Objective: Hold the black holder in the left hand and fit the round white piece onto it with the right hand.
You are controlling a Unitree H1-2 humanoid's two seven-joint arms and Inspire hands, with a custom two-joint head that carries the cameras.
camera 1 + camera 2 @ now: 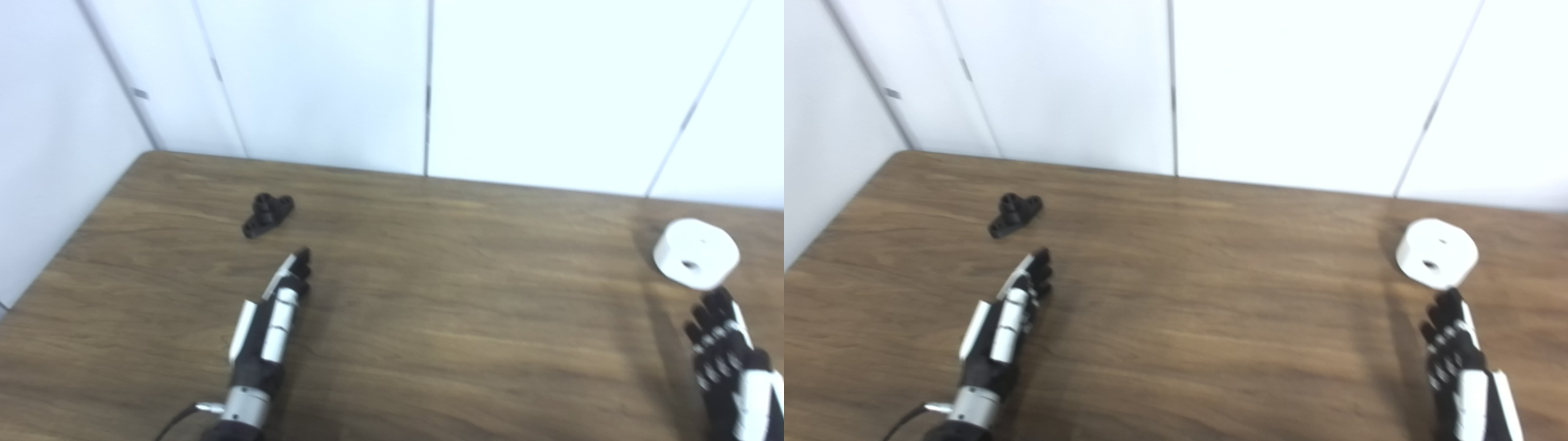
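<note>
Two parts wait on the tabletop point(429, 318), well apart. Far left lies the black holder point(267, 214), beyond the left robot hand point(272, 312), whose fingers are extended and empty. Near the right edge sits the round white piece point(696, 253), just beyond the right robot hand point(726, 352), fingers spread and empty. Both look rigid and light; the disc likely suits a grip across its rim, the holder around its body.
</note>
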